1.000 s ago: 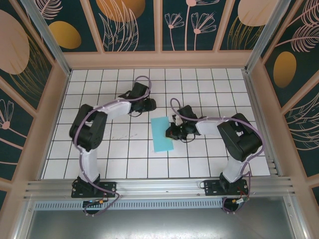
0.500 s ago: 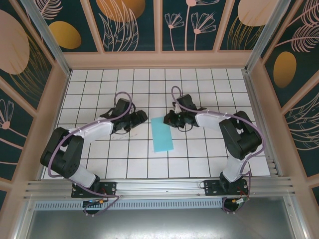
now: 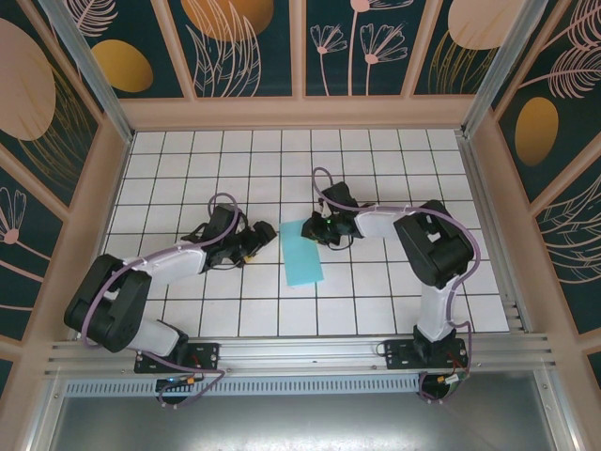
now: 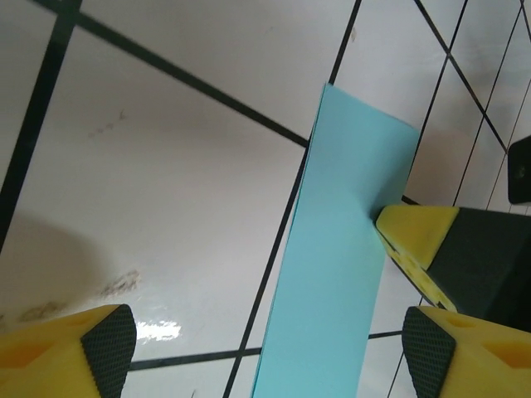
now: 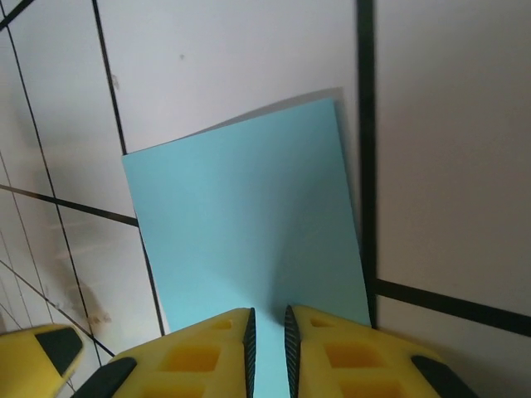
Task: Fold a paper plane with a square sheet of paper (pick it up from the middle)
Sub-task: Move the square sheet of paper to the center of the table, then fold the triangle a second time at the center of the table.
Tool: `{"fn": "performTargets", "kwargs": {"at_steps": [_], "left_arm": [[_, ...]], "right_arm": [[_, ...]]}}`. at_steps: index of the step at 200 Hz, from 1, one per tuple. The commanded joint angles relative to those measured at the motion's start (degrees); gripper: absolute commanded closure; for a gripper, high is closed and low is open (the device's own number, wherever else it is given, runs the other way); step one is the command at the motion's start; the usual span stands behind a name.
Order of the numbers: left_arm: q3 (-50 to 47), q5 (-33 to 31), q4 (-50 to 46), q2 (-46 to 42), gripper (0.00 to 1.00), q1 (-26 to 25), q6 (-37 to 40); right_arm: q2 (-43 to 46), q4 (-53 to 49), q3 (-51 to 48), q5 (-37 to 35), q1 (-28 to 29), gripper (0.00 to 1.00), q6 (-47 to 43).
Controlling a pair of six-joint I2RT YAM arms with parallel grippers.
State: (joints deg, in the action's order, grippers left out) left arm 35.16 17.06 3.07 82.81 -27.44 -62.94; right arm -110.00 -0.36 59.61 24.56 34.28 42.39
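The sheet of paper (image 3: 301,252) is turquoise and lies flat on the white tiles as a narrow folded rectangle. It also shows in the left wrist view (image 4: 340,249) and the right wrist view (image 5: 249,215). My right gripper (image 3: 315,228) is low over the paper's far right corner. Its jaws (image 5: 267,348) stand a narrow gap apart with the paper's surface showing between them. My left gripper (image 3: 255,241) is just left of the paper, wide open (image 4: 274,356), with the paper's near end lying beyond its fingertips. One right finger (image 4: 415,232) touches the paper's edge.
The white tiled table (image 3: 376,301) is boxed in by wooden rails and patterned walls (image 3: 300,47). An aluminium rail (image 3: 300,352) with both arm bases runs along the near edge. Both arms reach inward across the middle, close on either side of the paper.
The left gripper swung nearer and slightly to the left while opening wide. The right gripper moved from the paper's right side to its far corner, and its jaws parted slightly.
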Motion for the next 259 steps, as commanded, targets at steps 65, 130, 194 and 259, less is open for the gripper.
{"fn": "performTargets", "kwargs": {"at_steps": [65,130,194,259], "left_arm": [[-5.7,3.5,5.7,-4.7,0.20,-4.4,-8.9],[-4.7,4.2,4.3,-0.9,0.39,-7.4,-10.1],[-3.1,6.2,8.1,2.3,0.46,-7.6,-9.6],[-4.5,10.4,18.5,4.0,0.48,-7.6,-8.0]], "right_arm": [[-2.1,2.3,-1.1,-8.4,-1.3,0.83,12.6],[-3.9,4.2,-3.5,-4.3,-2.6,0.85,13.6],[-4.0,4.5,-4.2,-3.6,-2.6,0.85,13.1],[-1.8,8.1,-5.4,-1.7,-2.6,0.85,11.6]]}}
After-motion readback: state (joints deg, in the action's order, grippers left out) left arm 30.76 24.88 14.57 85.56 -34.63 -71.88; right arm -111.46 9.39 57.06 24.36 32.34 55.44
